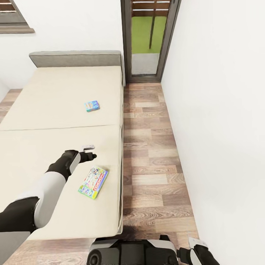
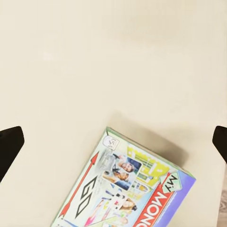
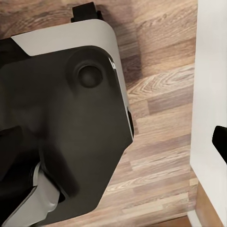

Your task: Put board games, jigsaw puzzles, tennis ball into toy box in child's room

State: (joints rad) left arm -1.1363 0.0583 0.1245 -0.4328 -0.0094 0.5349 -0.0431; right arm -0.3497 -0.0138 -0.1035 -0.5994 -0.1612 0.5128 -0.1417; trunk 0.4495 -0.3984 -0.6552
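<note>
Two colourful board games lie flat on the cream bed (image 1: 55,103): greenish box (image 1: 93,182) near, blue box (image 1: 92,106) farther.

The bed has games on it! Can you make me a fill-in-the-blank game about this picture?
1. The bed has ____ game boxes lying on it.
2. The left gripper hangs over the bed, and its fingers are spread ____.
3. The big game box lies closer to the robot than the small ____ game box.
4. Beside the bed, the floor is made of ____ planks.

Missing words: two; open; blue; wood
</note>
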